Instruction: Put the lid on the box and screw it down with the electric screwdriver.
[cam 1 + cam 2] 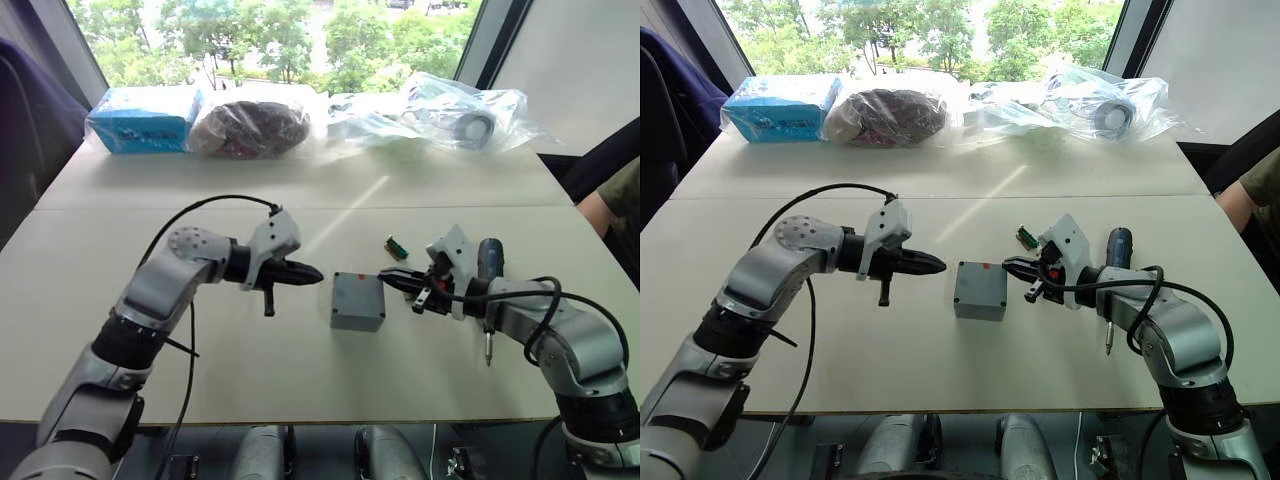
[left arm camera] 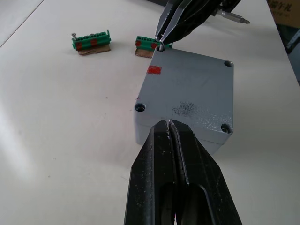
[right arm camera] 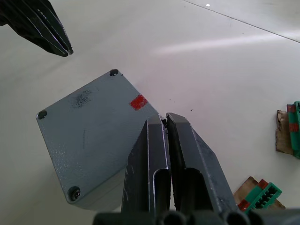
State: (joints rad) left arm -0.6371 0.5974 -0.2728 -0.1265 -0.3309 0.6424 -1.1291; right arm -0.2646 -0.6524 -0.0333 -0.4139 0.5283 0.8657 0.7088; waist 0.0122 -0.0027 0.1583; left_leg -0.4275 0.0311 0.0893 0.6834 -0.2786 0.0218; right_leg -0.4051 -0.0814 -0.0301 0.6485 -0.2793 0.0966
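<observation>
Mid-table, the lid [image 2: 187, 89] sits on the box [image 1: 357, 312]; left gripper pinched empty, right gripper holding a small screw at a corner hole, electric screwdriver [image 1: 488, 268] unused, screwing seemingly remains.

text: no legible words or numbers | lid [image 2: 187, 89]: plain red rectangular mark near one corner, no lettering | blue carton [image 1: 140, 118] at far edge of table [image 1: 90, 300]: white print, too small to read | top corner of left wrist view: partial dark letters, unreadable
</observation>
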